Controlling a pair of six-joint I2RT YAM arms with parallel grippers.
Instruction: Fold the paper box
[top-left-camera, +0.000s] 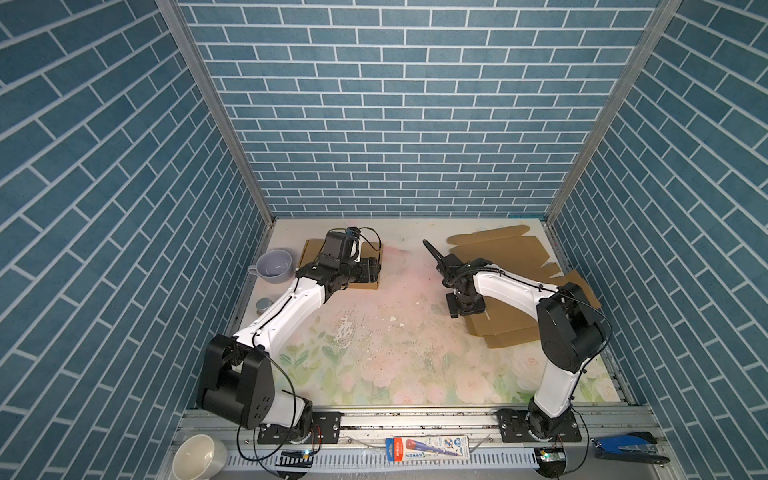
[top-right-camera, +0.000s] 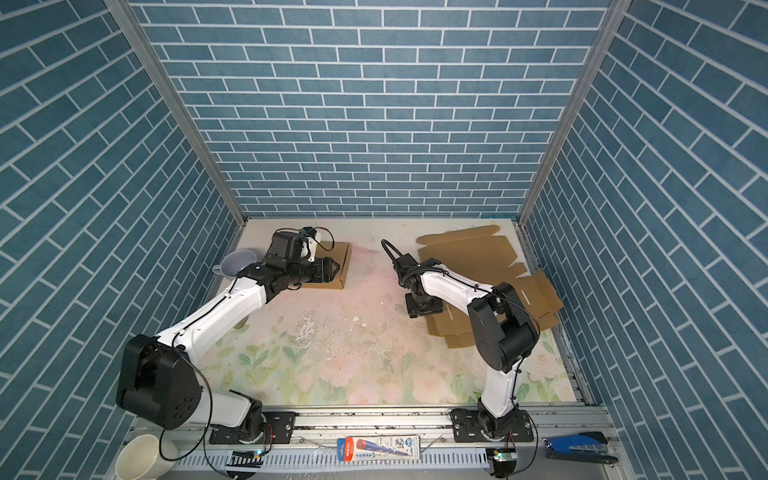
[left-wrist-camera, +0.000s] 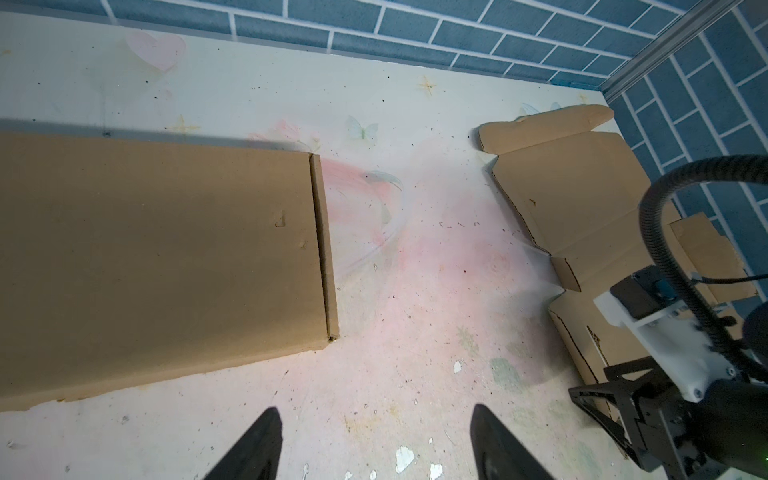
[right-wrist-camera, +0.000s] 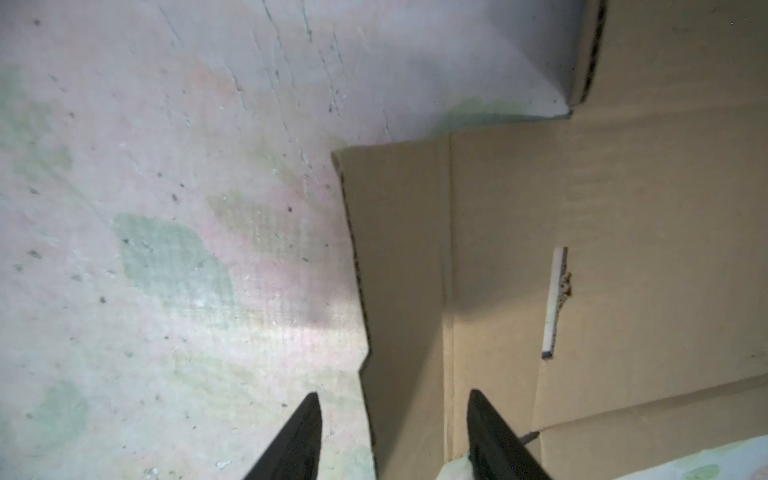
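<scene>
Sprawling at the far right of the floral-printed counter (top-left-camera: 395, 353) lies the unfolded brown cardboard box blank (top-left-camera: 503, 257). The right pincer (right-wrist-camera: 394, 392), jaws parted, straddles its flap edge, likely to lift it; the left pincer (left-wrist-camera: 375, 408) hangs released, clear of it.

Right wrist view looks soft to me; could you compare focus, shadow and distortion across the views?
Right wrist view: soft throughout, a dark shadow across the flat cardboard. Left wrist view: sharp on the folded box. Both top views: brick walls splayed by wide-angle perspective.

Bright even overhead light, soft short shadows, top views sharp, right wrist view blurred, edges bowed.
</scene>
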